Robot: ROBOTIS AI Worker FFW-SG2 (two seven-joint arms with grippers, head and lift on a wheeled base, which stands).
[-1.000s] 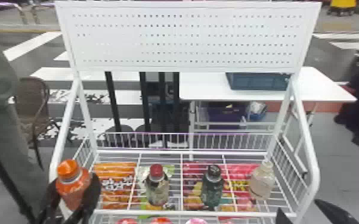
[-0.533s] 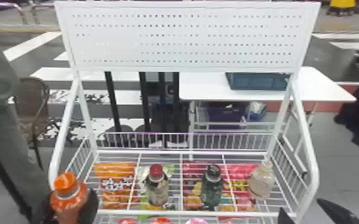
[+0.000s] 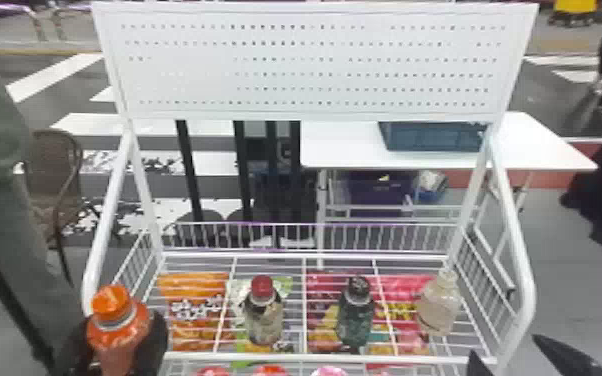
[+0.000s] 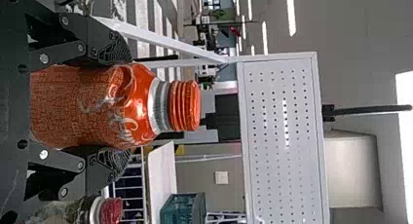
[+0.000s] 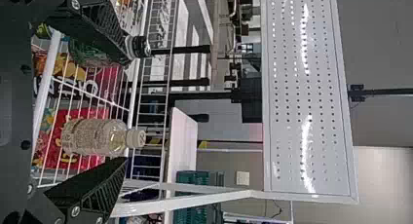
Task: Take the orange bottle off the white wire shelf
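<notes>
Left tool (image 3: 119, 334) clamped round orange bottle (image 3: 115, 316), just outside white wire shelf's (image 3: 405, 358) near left corner. Right tool (image 3: 505, 350) spread, grasping nothing, by near right corner. Three bottles (image 3: 263, 320) in a row on shelf. Behind: white table (image 3: 345, 150), blue crate (image 3: 430, 138), brown chair (image 3: 51, 175), striped pavement (image 3: 140, 125).

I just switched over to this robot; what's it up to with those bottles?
The left gripper has its jaws closed on both sides of the orange bottle, held cap up by the front left corner of the white wire shelf. It looks to be clear of the shelf, though its base is hidden. The right gripper is open and empty near the right front corner. Three other bottles stand on the shelf.
</notes>
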